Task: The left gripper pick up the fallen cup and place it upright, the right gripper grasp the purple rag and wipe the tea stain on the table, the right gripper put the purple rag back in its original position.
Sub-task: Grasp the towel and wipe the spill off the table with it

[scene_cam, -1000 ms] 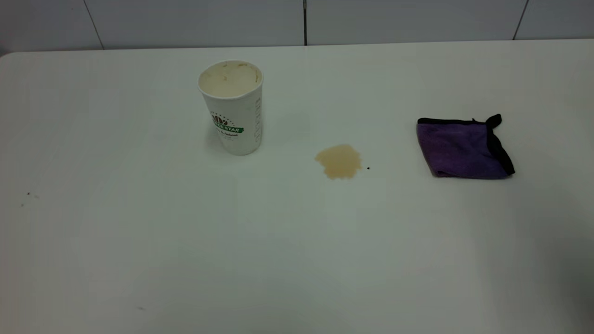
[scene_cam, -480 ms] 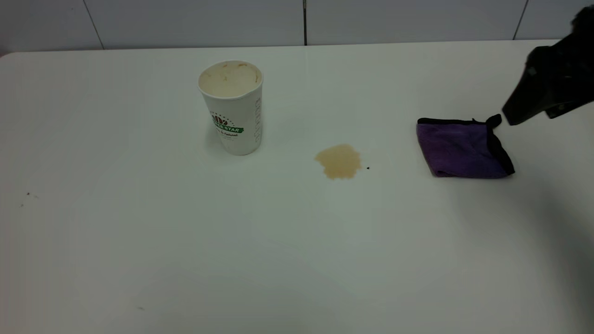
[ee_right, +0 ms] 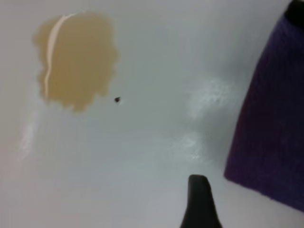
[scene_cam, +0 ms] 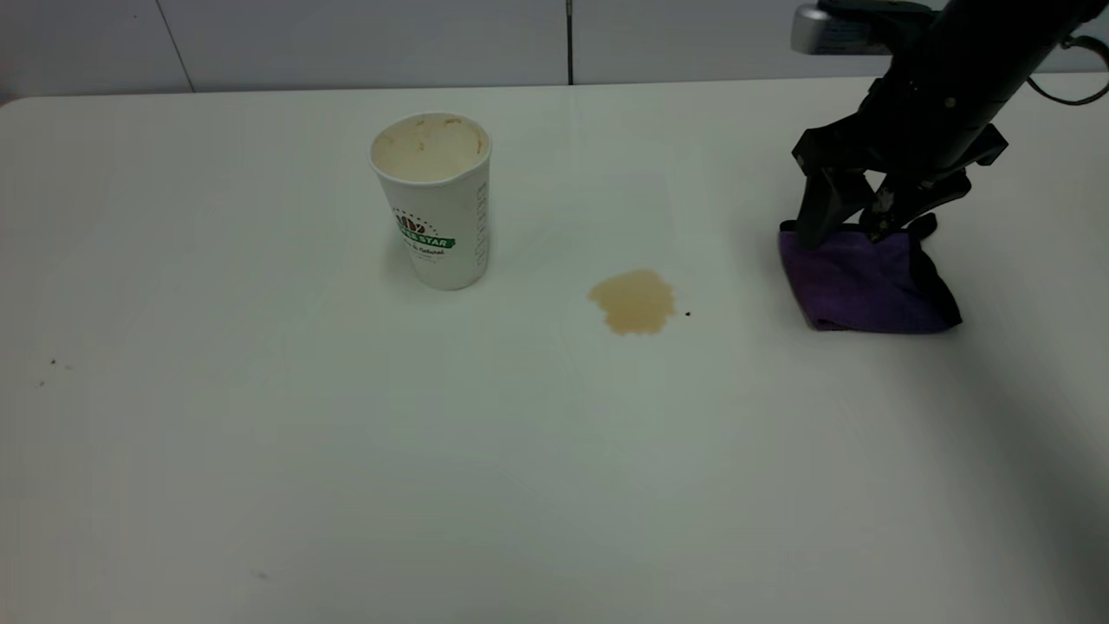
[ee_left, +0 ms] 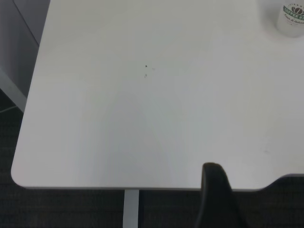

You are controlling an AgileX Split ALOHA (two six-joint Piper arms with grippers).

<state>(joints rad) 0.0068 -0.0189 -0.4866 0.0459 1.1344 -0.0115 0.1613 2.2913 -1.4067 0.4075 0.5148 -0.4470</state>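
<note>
The cup (scene_cam: 431,199) stands upright on the table (scene_cam: 346,451), left of centre; its base also shows in the left wrist view (ee_left: 290,19). The tea stain (scene_cam: 632,301) lies mid-table and shows in the right wrist view (ee_right: 76,59). The purple rag (scene_cam: 866,282) lies at the right and also shows in the right wrist view (ee_right: 270,128). My right gripper (scene_cam: 853,227) is open, and its fingertips are in the air above the rag. My left gripper (ee_left: 216,199) is out of the exterior view, back past the table's edge, far from the cup.
A tiny dark speck (scene_cam: 688,314) lies just right of the stain. A few small specks (scene_cam: 52,364) mark the table's left side. A grey panelled wall (scene_cam: 364,39) runs behind the table's far edge.
My right arm has come in from the upper right and come down to above the rag. The cup, the stain and the rag have not moved.
</note>
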